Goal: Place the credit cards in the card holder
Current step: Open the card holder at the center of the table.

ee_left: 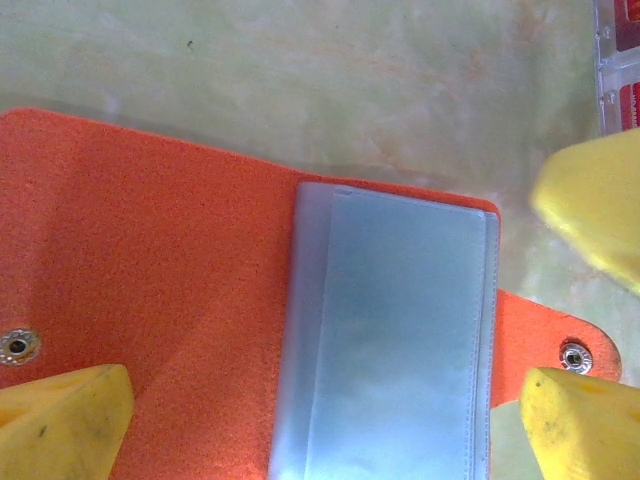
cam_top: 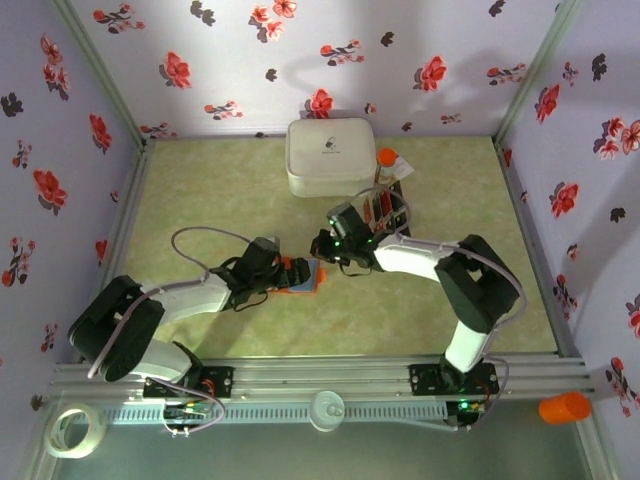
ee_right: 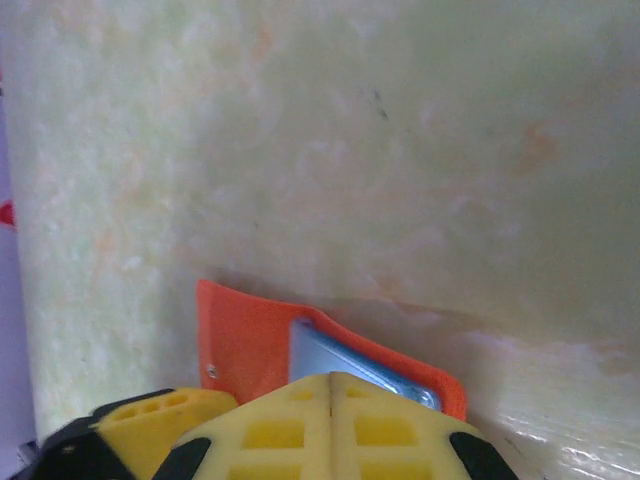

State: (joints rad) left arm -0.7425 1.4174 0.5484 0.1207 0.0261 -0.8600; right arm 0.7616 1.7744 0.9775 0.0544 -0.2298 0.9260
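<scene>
Seemingly little is done: the wallet (ee_left: 180, 290) lies open beneath the released left tool (ee_left: 320, 420), the right tool (ee_right: 331, 400) clenched beside it, cards (cam_top: 387, 207) not yet in.

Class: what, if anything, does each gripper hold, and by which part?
Nothing visibly. The left gripper stands open over the card holder; the right gripper is shut, nothing showing between its jaws.

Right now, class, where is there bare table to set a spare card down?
Free table: the left rear, between wall and white case; the right side, past the right arm. Crowded: the centre, where left pincer and right pincer meet at the card holder, and the credit cards beside the case.
</scene>
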